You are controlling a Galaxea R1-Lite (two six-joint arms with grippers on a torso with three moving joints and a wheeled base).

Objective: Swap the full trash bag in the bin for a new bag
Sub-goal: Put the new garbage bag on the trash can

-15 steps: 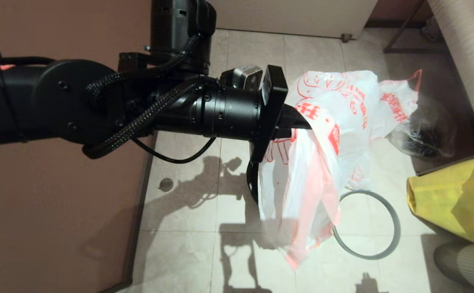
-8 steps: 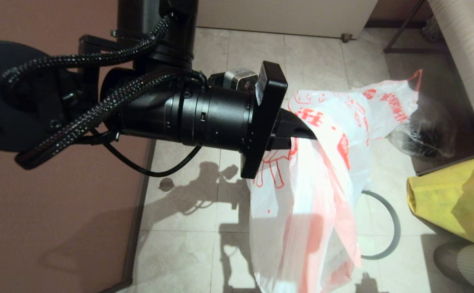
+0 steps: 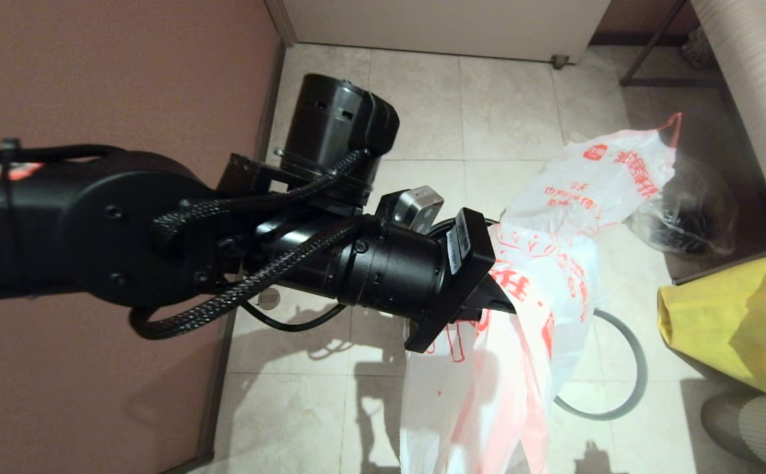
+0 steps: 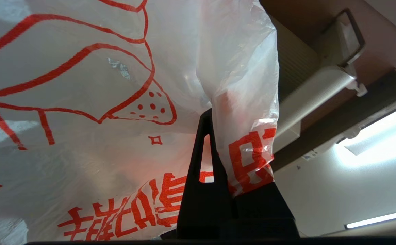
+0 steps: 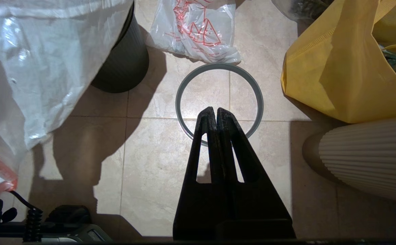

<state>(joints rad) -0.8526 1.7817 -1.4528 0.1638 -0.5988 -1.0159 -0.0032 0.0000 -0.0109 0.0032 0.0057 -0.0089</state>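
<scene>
The new bag (image 3: 528, 342) hangs limp above the floor beside the bin (image 5: 125, 58), pinched in the left hand (image 4: 215, 136). Right hand (image 5: 215, 114) clenched, empty. The thin film could slip free or snag the bin's edge.

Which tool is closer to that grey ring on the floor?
Right. The right tool hangs shut over the grey ring's near edge. The left tool is held higher beside it, shut on the new bag.

The new bag (image 3: 488, 368), thin white with red print, hangs limp above the floor. The full trash bag (image 3: 593, 184) lies beyond. The bin (image 5: 123, 61) stands black beside its grey ring (image 5: 184, 88).
</scene>
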